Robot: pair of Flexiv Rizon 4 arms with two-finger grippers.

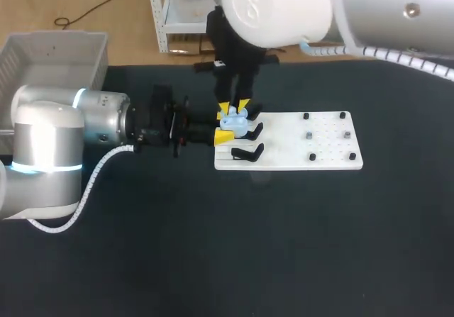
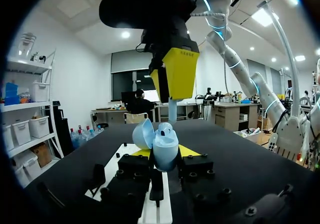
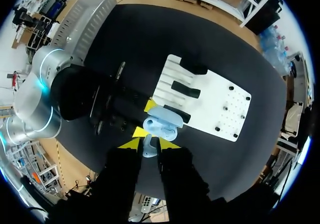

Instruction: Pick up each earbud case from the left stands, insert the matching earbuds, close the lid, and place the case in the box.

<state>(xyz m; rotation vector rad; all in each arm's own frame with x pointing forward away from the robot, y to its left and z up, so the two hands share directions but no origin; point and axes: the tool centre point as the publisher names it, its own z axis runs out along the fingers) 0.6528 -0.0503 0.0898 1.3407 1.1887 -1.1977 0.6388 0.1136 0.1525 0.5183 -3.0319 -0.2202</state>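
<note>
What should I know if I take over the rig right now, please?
Left gripper: shut on the open case, by the stands.
Right gripper: shut on an earbud, just above the case.
Done: case gripped, lid open.
Left: seat the earbud, close the lid, put the case in the box.
No other case shows on the stands.

Light: bright and even from overhead; my matte black table top [image 1: 213, 260] stayed dark, without glare.
Glare: my left arm's shell shone brightest; my right arm's glossy white shell [image 1: 277, 5] washed pale.
Shadows: soft under the black plastic stands [image 1: 247, 154]; my right gripper [image 3: 150, 144] sat mostly in shade.
Held things: the pale blue plastic earbud case [image 2: 165, 141] in my left gripper [image 2: 165, 152] and the small pale blue earbud [image 3: 148, 148] were clearly lit.
</note>
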